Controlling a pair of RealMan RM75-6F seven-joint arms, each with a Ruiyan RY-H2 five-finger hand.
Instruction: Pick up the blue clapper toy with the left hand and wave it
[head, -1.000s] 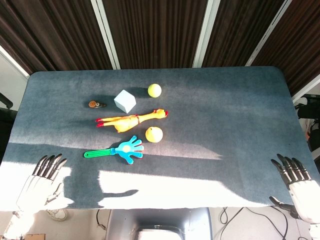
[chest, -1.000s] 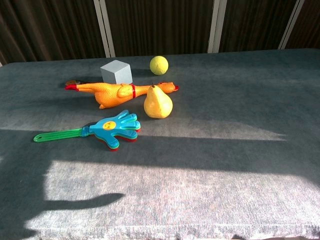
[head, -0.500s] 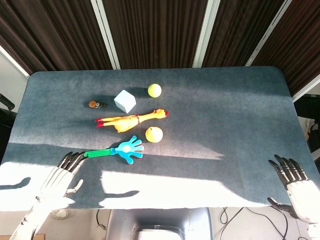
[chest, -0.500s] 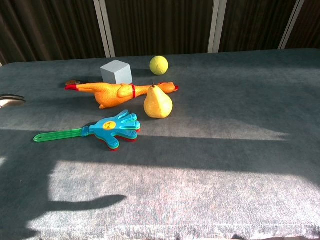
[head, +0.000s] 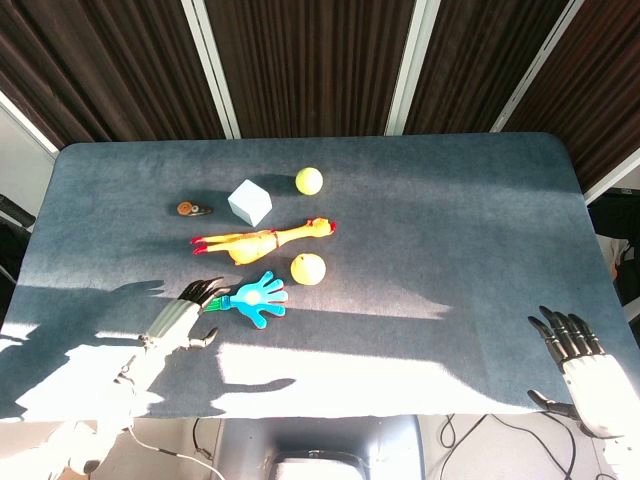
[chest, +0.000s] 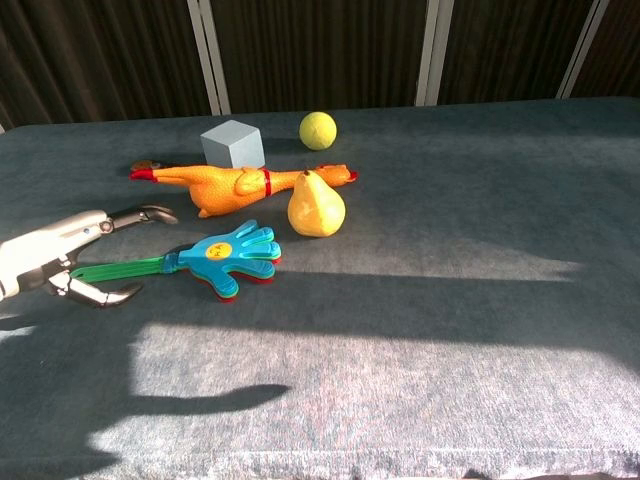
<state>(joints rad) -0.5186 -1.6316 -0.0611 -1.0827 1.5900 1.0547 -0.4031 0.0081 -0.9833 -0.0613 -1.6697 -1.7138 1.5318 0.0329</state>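
The blue clapper toy (head: 257, 298) (chest: 232, 256) lies flat on the table, its hand-shaped head to the right and its green handle (chest: 125, 268) pointing left. My left hand (head: 183, 317) (chest: 62, 258) hovers over the handle's left end, open, fingers above it and thumb on the near side; it holds nothing. In the head view its fingers hide most of the handle. My right hand (head: 578, 358) hangs open off the table's near right corner, far from the toy.
Behind the clapper lie a yellow pear (chest: 316, 207), a rubber chicken (chest: 235, 184), a pale blue cube (chest: 232, 144) and a yellow ball (chest: 318, 130). A small brown object (head: 189, 208) sits left of the cube. Blue-grey table (head: 450, 230).
My left hand has moved from the near left table edge in to the right, reaching the clapper's handle. The right hand has barely shifted. The toys lie as before.
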